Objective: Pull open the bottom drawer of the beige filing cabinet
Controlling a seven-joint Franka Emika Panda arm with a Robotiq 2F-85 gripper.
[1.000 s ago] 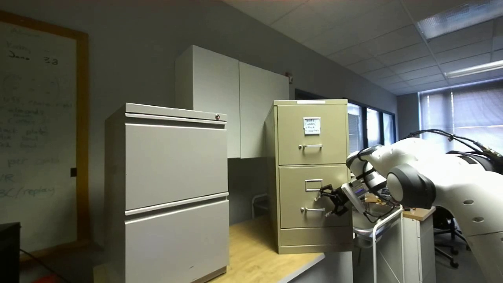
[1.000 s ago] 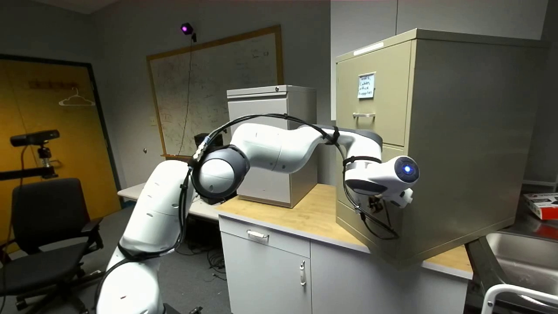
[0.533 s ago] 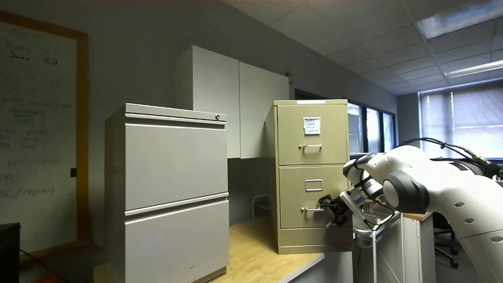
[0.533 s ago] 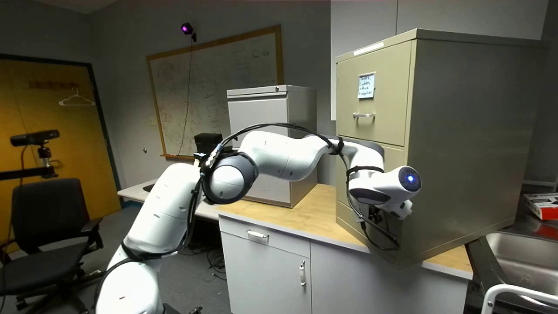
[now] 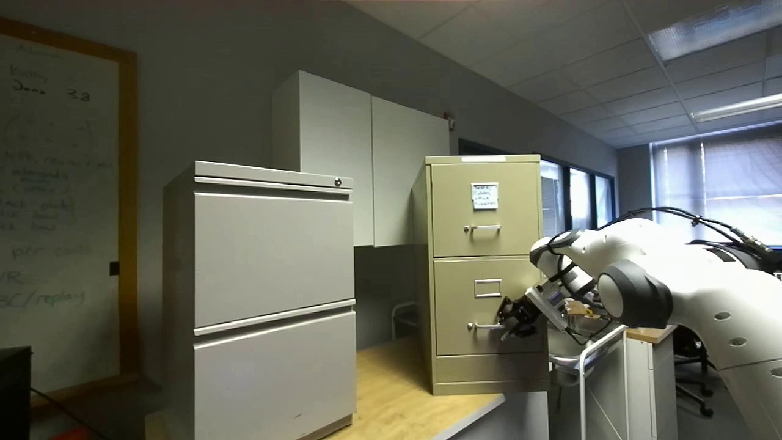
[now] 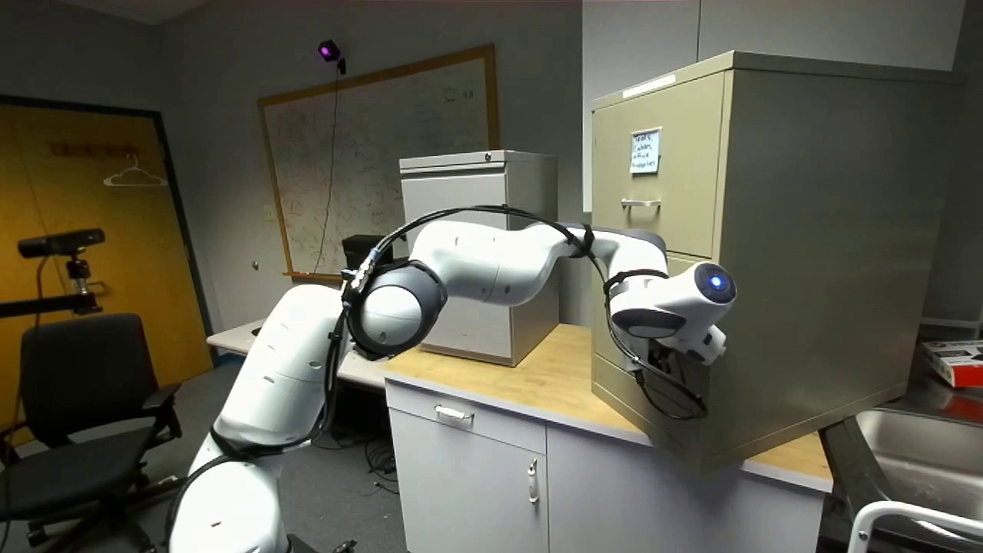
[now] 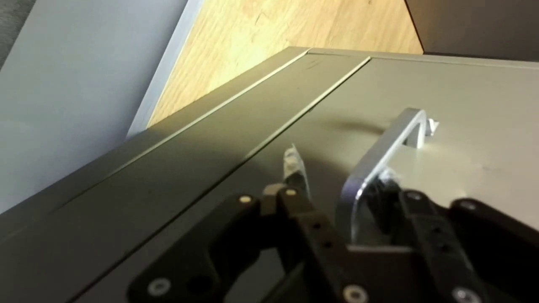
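Note:
The beige filing cabinet [image 5: 486,168] [image 6: 829,253] stands on a wooden counter. Its bottom drawer [image 5: 455,305] sits flush in the body, with a label holder above a silver bar handle [image 5: 481,326] [image 7: 379,151]. At the handle's right end is my gripper [image 5: 504,321], its jaws part-way apart. In the wrist view the gripper [image 7: 340,170] straddles the handle. One finger [image 7: 294,164] stands clear of the bar with a visible gap. The opposite finger [image 7: 387,176] is close behind the bar; whether it touches is unclear. In an exterior view the wrist hides most of the gripper.
A pale grey cabinet [image 5: 275,256] stands beside the beige one on the wooden counter [image 5: 391,385]. White wall cupboards [image 5: 342,159] hang behind. A white-railed cart [image 5: 582,397] is under the arm, and a metal sink [image 6: 929,453] lies beyond the beige cabinet.
The gripper first lowered toward the handle, then rose slightly. Its jaws have come closer together around the bar. The drawer has not visibly moved.

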